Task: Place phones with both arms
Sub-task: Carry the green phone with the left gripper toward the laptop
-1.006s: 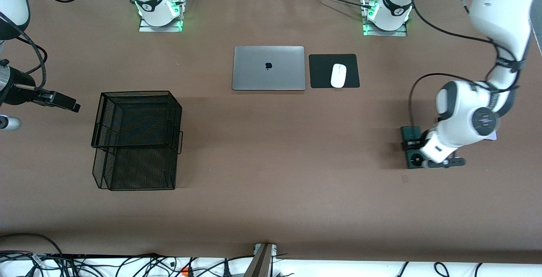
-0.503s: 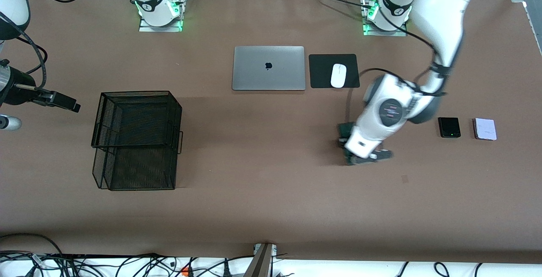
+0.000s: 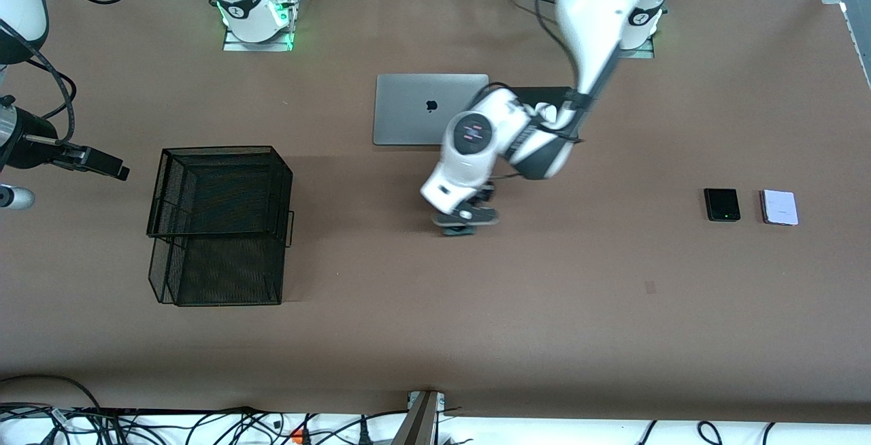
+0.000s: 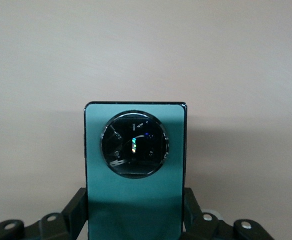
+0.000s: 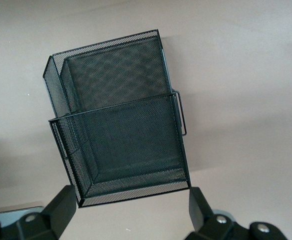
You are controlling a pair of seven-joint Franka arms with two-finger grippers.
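Observation:
My left gripper (image 4: 135, 201) is shut on the dark-green phone (image 4: 135, 150), whose round camera ring faces the wrist camera. In the front view the left gripper (image 3: 465, 218) hangs over bare tabletop in the middle, with the phone almost hidden under it. The black phone (image 3: 722, 204) and the pale-lilac phone (image 3: 779, 207) lie side by side at the left arm's end of the table. My right gripper (image 3: 103, 163) waits open beside the black mesh basket (image 3: 221, 224), at the right arm's end. In the right wrist view the right gripper (image 5: 131, 207) has its fingers spread with nothing between them.
The mesh basket (image 5: 121, 140) is a two-tier wire tray. A closed grey laptop (image 3: 408, 118) lies toward the robots' bases, partly covered by the left arm. A black mouse pad (image 3: 534, 92) beside it is mostly covered too.
The left arm has carried the dark-green phone from the left arm's end of the table to the middle, uncovering the black and lilac phones. The right arm has not moved.

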